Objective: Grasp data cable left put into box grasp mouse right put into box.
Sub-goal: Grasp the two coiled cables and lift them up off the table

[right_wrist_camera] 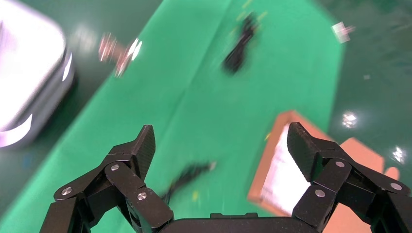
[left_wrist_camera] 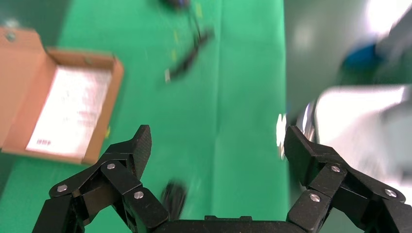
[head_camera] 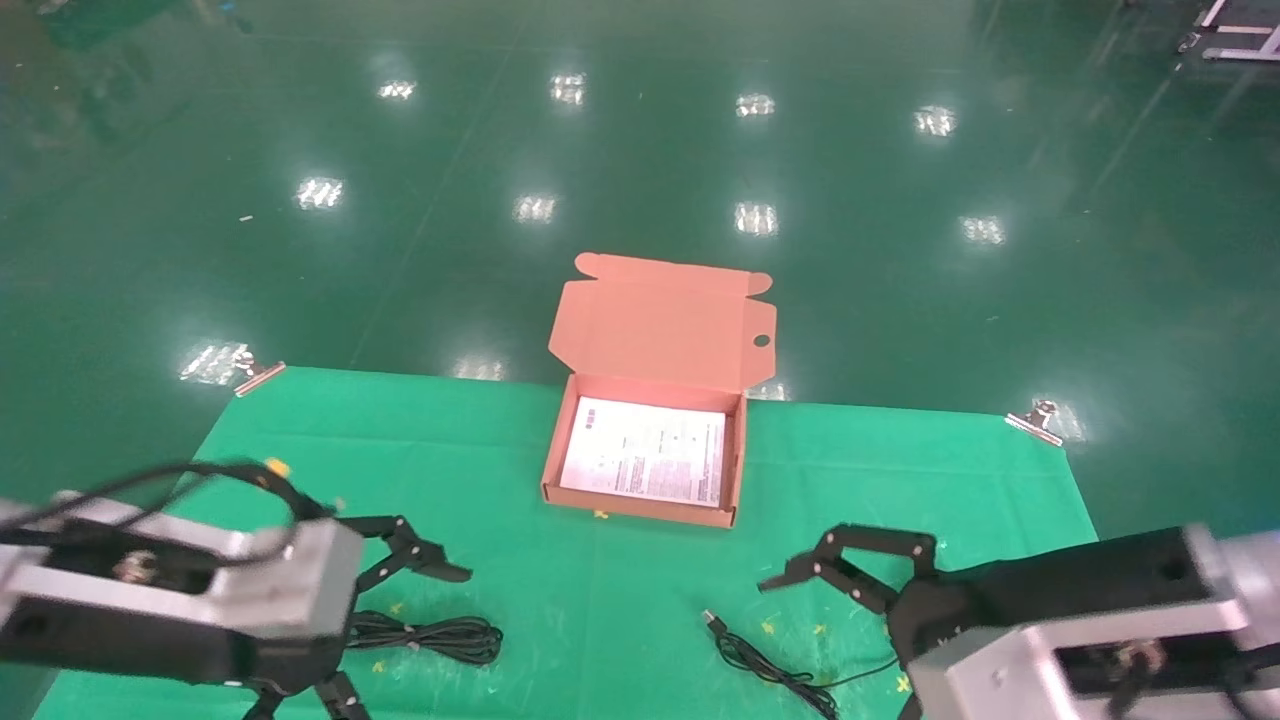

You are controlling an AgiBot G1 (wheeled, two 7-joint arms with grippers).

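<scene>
Cardboard box (head_camera: 640,505) lies lid-open, frame centre, ready for loading; left gripper (head_camera: 395,620) spread wide over data cable (head_camera: 440,637); right gripper (head_camera: 850,575) wide, empty.

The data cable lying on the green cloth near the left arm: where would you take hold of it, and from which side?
Probably across the middle of the data cable, coming straight down. It lies flat as a long narrow bundle, so the left gripper, fingers open, can close across its short width.

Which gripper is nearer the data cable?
Left. The left gripper hangs open right above the data cable; the right gripper hangs open across the green cloth, by the mouse cord.
</scene>
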